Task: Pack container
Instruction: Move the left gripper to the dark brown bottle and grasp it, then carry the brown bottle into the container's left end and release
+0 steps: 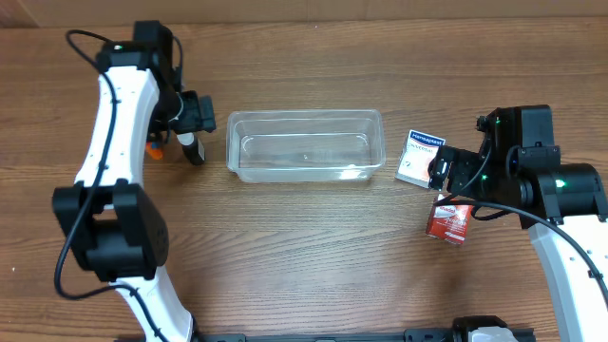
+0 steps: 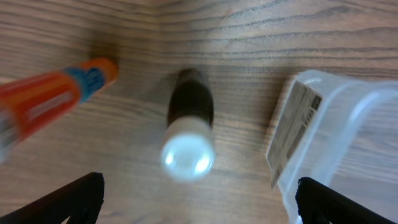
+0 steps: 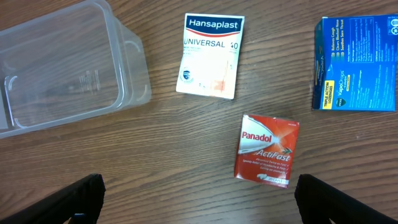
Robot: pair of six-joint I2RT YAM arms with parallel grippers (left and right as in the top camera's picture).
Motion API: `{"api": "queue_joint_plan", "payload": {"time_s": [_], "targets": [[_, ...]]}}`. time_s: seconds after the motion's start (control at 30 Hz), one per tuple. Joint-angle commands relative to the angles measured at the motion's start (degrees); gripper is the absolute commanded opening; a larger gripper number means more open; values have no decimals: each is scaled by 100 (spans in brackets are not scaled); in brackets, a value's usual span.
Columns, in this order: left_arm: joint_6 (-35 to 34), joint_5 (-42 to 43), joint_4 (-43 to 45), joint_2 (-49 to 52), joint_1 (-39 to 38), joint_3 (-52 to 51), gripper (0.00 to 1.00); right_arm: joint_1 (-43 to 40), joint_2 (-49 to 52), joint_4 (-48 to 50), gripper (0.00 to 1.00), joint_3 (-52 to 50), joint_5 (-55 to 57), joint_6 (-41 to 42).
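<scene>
The clear plastic container (image 1: 304,115) stands empty at the table's middle. My left gripper (image 1: 199,118) is open and empty beside its left end, over a dark bottle with a white cap (image 1: 193,149). In the left wrist view the bottle (image 2: 188,134) lies between and ahead of the open fingers (image 2: 199,199), with the container's corner (image 2: 348,118) to the right. My right gripper (image 1: 446,173) is open and empty, to the right of the container. In the right wrist view the fingers (image 3: 199,199) hover above the table, the container (image 3: 134,81) at upper left.
An orange tube (image 1: 152,148) lies left of the bottle, also in the left wrist view (image 2: 53,99). A Hansaplast box (image 3: 210,56), a red Panadol box (image 3: 266,149) and a blue box (image 3: 357,62) lie right of the container. The Hansaplast (image 1: 418,157) and Panadol (image 1: 450,224) boxes also show overhead.
</scene>
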Motion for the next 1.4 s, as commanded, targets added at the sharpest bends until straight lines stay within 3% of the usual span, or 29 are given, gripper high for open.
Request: {"api": "queue_joint_plan", "payload": {"time_s": [0.0,0.13,0.3,0.5,0.63,0.7,0.8,0.87,1.37], "targets": [[28,-76,153,330,-55,118,100,-22,2,22,100,188,52,-17],[24,-79,201,522,-55,118,99,-22,2,22,100,188,52,-17],[26,-81,275,570,-55,116,77,-22,2,22,100,188,52,-17],[26,-83,343,715,-55,103,77,-22,2,22,100,188,52,-17],[24,-83,391,752,-50,103,71,-22,2,22,100,188,52,-17],[24,-83,407,752,-48,103,58,-22,2,20,100,188,52,-17],[24,-79,372,752,-48,103,53,-22,2,20,100,188,52,-17],[24,-79,339,752,-50,103,44,-22,2,20,100,188,52,-17],[-131,-74,-122,741,-87,120,11,-22,2,17,100,188,52,-17]]}}
